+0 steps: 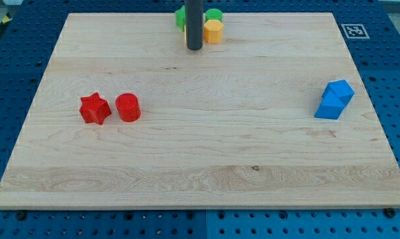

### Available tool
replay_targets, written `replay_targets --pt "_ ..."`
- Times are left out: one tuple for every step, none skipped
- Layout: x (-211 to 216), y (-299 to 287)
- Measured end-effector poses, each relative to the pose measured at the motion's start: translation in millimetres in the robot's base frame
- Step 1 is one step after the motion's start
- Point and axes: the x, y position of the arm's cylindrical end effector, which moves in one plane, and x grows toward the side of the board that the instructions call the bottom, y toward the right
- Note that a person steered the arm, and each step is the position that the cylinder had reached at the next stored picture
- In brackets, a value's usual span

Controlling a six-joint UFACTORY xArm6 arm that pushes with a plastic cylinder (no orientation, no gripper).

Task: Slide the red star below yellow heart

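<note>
The table (206, 153) is pale wood with fine grain lines and a smooth, matt finish. The red star (94, 109), the red cylinder (127, 107) and the blue blocks (334, 99) look like matt, solid-coloured plastic. The rod ending in my tip (194, 48) is dark, smooth and faintly shiny. Round the table lies a blue board (393, 79) pierced with rows of holes.

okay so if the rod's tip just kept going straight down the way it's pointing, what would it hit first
My tip points straight down at the wooden board, so it would meet bare wood first, apparently already touching. The yellow block and green blocks sit just beside it, not under it.
</note>
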Motion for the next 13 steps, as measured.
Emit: replay_targets --pt "34 -50" --pt "43 -129" --pt "67 -224" --pt "117 -272" --pt "160 -260" --pt "149 -180" --pt "109 -108" --pt "100 -109" --pt "109 -174" --pt "144 -196" --pt "181 -168" --pt "159 -112" --pt "79 -109"
